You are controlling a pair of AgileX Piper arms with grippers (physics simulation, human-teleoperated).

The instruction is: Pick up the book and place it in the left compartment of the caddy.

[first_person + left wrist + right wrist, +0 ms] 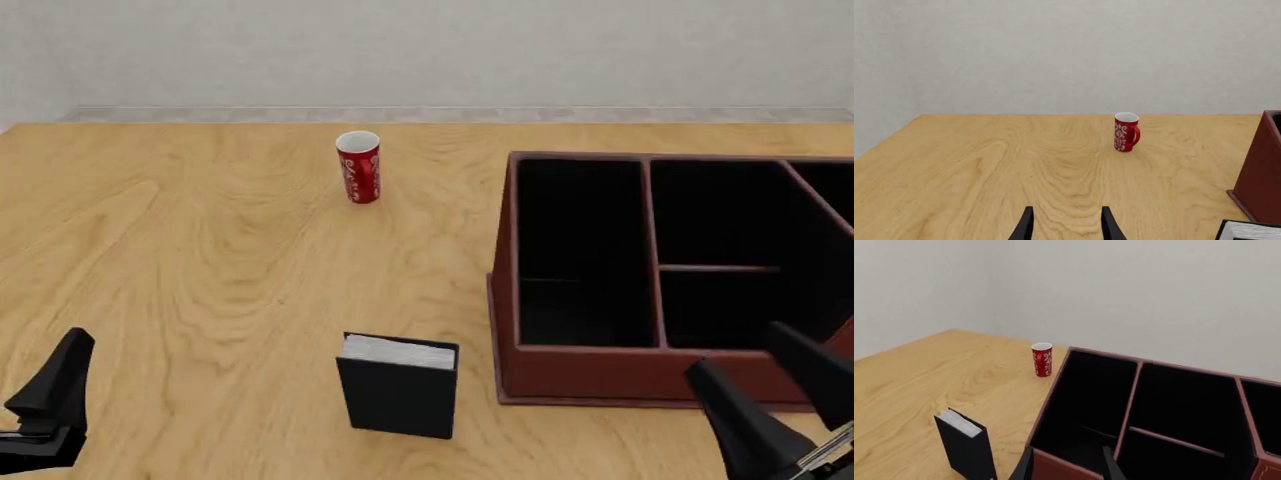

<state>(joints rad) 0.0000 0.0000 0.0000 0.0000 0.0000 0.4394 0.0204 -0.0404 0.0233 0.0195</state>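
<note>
Both my grippers, left and right, hung spread and empty near the table's front edge. Between them the book stood upright, just beside the caddy. Nothing was grasped yet; next I needed to reach for the book.

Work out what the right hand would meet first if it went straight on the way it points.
Probably the caddy: its near wall sits right ahead of the right hand, though depth is unclear.
</note>
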